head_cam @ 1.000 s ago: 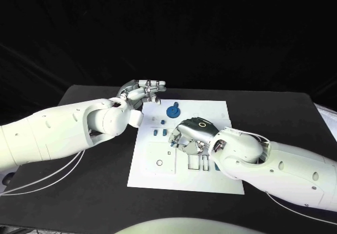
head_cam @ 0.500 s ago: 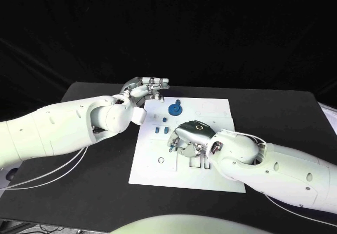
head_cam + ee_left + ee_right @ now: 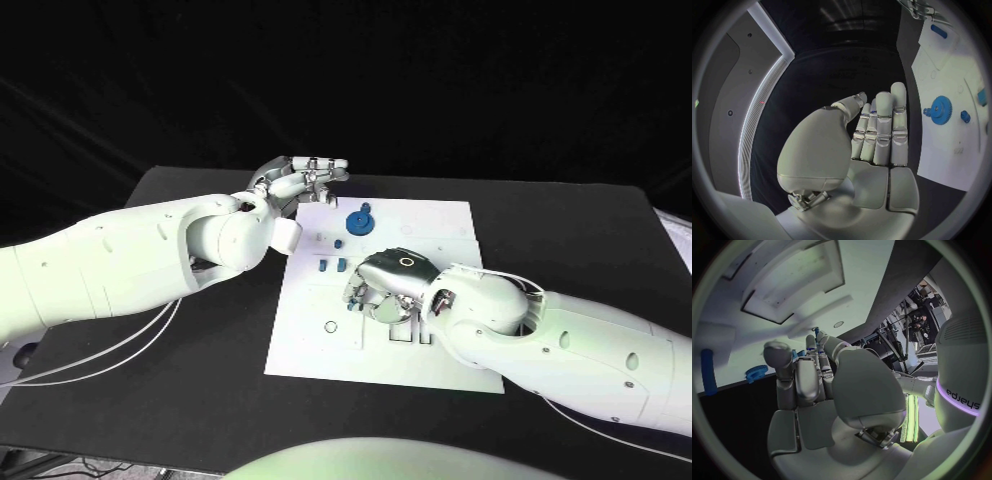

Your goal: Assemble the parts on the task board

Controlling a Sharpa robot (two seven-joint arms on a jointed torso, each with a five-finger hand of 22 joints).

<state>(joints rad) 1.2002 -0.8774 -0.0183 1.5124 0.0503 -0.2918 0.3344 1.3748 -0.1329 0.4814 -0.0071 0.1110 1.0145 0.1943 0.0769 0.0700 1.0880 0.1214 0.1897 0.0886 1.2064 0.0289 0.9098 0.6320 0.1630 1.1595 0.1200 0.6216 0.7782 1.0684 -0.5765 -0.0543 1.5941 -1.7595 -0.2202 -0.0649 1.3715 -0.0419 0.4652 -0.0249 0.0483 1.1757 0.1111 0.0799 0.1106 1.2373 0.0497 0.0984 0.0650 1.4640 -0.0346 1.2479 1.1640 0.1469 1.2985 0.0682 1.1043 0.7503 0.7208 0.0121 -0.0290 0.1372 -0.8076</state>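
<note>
The white task board [image 3: 433, 225] lies mid-table. A blue gear [image 3: 359, 220] stands near its far edge, with small blue parts [image 3: 330, 266] beside it; the gear [image 3: 941, 108] and board [image 3: 942, 150] also appear in the left wrist view. My left hand [image 3: 304, 180] hovers at the board's far left corner with its fingers [image 3: 882, 130] straight and nothing in them. My right hand [image 3: 387, 285] is low over the board's middle, knuckles up. Its fingers [image 3: 807, 372] are curled together and a small blue part [image 3: 794, 354] shows pinched at their tips.
A blue bar [image 3: 707, 371] and the gear [image 3: 754, 373] lie on the board beyond my right hand. Several empty slots [image 3: 407, 338] are cut in the board's near half. Black table [image 3: 173, 400] surrounds the board.
The view has shifted slightly. Both hands stay almost where they were: the left at the far left corner, the right low over the board's middle.
</note>
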